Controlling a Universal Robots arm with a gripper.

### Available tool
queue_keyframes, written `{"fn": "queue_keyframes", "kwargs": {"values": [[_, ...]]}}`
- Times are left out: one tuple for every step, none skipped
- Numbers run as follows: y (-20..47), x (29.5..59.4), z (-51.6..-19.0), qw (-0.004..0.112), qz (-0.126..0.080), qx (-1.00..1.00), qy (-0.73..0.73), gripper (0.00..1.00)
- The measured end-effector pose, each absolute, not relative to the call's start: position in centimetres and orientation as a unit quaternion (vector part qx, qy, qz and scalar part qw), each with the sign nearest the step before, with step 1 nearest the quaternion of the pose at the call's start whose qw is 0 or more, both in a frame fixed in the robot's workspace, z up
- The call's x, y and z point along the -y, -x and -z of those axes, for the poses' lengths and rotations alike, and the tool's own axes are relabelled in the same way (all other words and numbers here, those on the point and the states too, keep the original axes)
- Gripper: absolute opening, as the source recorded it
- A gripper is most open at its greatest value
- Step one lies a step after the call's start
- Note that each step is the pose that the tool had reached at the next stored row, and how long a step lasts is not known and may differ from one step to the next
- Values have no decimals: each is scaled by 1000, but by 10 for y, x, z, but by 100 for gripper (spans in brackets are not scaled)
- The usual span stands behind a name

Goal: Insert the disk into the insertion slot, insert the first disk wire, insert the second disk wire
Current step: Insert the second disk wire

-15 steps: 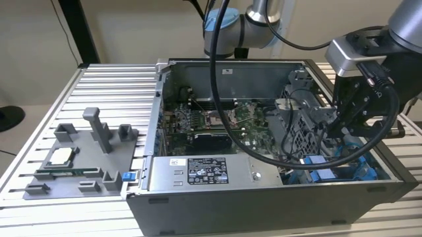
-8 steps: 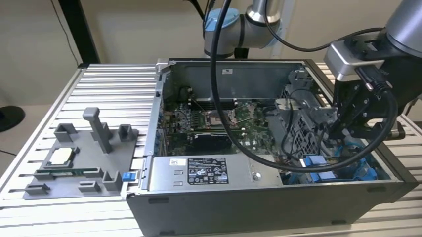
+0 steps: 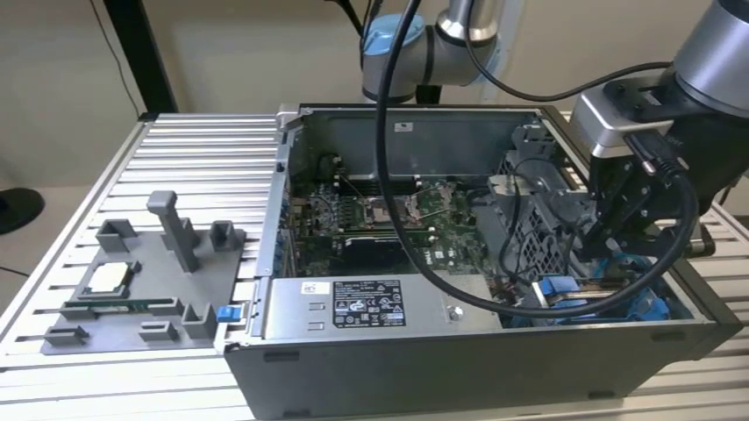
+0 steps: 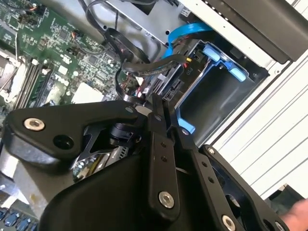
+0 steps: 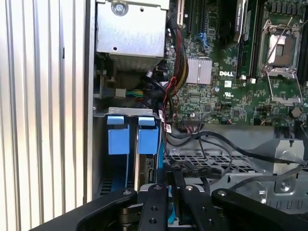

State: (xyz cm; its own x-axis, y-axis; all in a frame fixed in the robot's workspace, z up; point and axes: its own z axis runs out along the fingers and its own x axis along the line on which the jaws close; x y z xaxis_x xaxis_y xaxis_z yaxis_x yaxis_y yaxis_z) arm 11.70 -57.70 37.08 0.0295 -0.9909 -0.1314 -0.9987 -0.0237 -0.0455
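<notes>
— So where does the disk point(image 4: 192, 98) sit?

— Down in the insertion slot point(image 3: 609, 303), at the corner of the open computer case point(image 3: 468, 351) on the exterior view's right. Its blue carrier frame point(image 4: 219, 60) lines the bay, and in the second wrist view the connector edge faces up toward the tool point(image 4: 166, 113).

— And the tool, how does it stand to that edge?

— Directly over it. The fingertips point(image 4: 159, 108) are drawn close together on a thin dark connector point(image 4: 166, 94) at the end of a black wire point(image 4: 144, 65), and that connector is right at the disk's edge. Whether it is fully seated, I cannot tell.

— Which way does the disk's long side run?

— Down into the bay, away from the tool, so I judge that the approach runs along it. In the first wrist view two blue tabs point(image 5: 118, 139) stand side by side just beyond the tool, beside the motherboard point(image 5: 231, 72).

— Anything outside the case?

— A grey fixture tray point(image 3: 140, 289) rests on the ribbed worktop point(image 3: 70, 263), well apart on the exterior view's left.
</notes>
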Motion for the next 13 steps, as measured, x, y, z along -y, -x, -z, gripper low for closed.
{"fn": "queue_keyframes", "kwargs": {"values": [[-117,577,-370,61,-30,-695,716,0],[-117,577,-369,60,-29,-694,716,0],[-117,577,-368,60,-28,-694,717,0],[-117,577,-368,60,-27,-694,717,0],[-117,577,-367,60,-26,-693,718,0],[-117,577,-367,60,-26,-693,718,0],[-117,578,-366,60,-25,-693,718,0],[-117,579,-365,61,-24,-693,718,0],[-117,579,-365,62,-23,-693,718,0],[-117,580,-364,63,-22,-693,718,0],[-117,581,-363,64,-21,-693,718,0],[-117,582,-363,65,-20,-693,718,0],[-117,584,-362,65,-19,-693,718,0]]}}
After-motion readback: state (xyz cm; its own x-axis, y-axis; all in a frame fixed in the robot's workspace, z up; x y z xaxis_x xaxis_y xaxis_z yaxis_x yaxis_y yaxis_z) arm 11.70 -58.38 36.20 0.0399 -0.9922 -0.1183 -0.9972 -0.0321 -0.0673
